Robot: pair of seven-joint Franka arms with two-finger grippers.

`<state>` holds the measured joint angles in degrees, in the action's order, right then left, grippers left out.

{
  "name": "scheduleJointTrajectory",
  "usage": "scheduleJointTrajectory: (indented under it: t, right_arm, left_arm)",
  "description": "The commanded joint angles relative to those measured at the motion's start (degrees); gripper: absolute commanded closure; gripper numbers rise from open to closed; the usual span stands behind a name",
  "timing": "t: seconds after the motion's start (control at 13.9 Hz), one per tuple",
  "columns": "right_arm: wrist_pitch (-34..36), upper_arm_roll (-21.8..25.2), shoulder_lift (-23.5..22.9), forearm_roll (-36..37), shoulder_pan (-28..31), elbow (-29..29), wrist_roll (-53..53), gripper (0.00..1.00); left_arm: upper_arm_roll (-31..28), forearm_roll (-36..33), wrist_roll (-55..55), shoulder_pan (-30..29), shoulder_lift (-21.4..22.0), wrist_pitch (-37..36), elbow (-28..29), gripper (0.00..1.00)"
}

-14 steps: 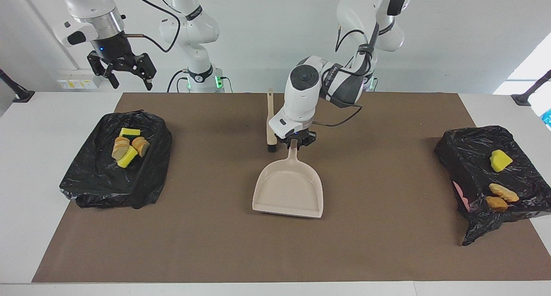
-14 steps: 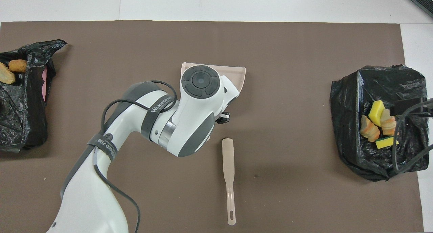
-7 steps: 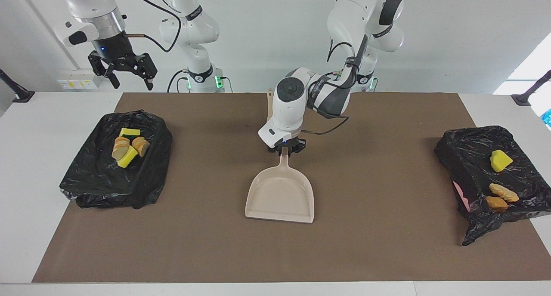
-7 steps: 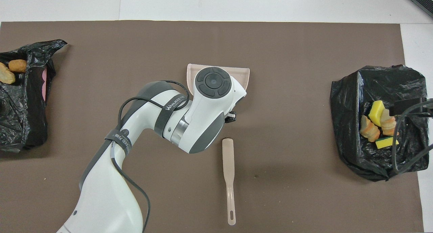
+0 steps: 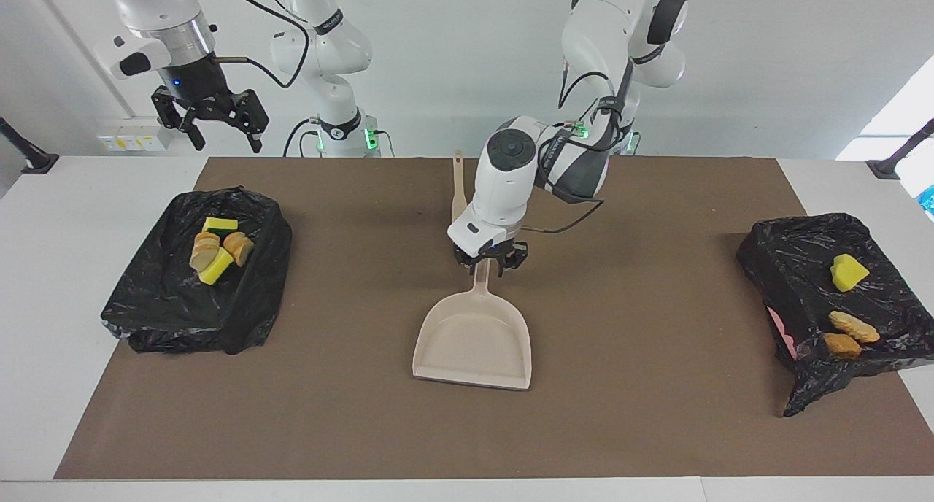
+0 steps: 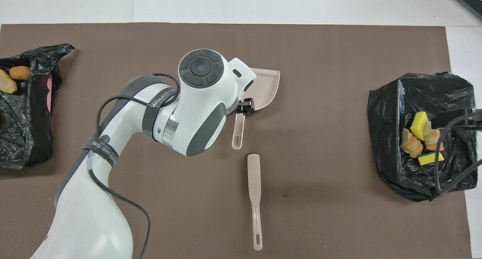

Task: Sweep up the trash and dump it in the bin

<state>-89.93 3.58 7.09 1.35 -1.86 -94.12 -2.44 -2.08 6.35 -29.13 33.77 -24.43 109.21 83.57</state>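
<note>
All trash (image 5: 217, 251) lies in the two lined bins (image 5: 139, 298); none remains on the mat. The left gripper (image 5: 490, 263), jaws apart, hangs well above the dustpan (image 5: 474, 341) handle. The right gripper (image 5: 213, 119) waits open over the table's edge.

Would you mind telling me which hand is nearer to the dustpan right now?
The left hand: it hangs open right over the dustpan handle in the middle of the mat. The right hand waits raised above the table edge, by the bin bag at the right arm's end.
</note>
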Motion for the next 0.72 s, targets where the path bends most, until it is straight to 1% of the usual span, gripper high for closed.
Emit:
scheduleJointTrajectory:
  t: [0.0,0.22,0.36,0.5,0.65]
  right_arm:
    - [1.16,-0.41,-0.15,2.33,-0.24,0.95,0.77,0.0]
    - [1.25,-0.33,-0.15,2.61,-0.6,0.86,1.91,0.0]
    - [1.34,-0.07,-0.15,1.82,-0.51,0.86,1.82,0.0]
    - [1.34,0.02,-0.15,1.55,-0.51,0.86,1.91,0.0]
    - [1.43,0.02,-0.06,1.55,-0.51,0.86,1.82,0.0]
  left_arm:
    - [0.06,1.04,0.48,-4.92,1.84,-2.15,2.3,0.0]
    - [0.06,1.04,0.39,-9.32,2.63,-2.16,2.12,0.0]
    - [-0.03,0.95,-0.22,-11.87,4.11,-1.64,2.12,0.0]
    - [-0.03,0.34,0.38,-15.03,5.17,-2.68,2.12,0.0]
    - [-0.03,0.24,2.05,-19.5,6.14,-3.83,1.86,0.0]
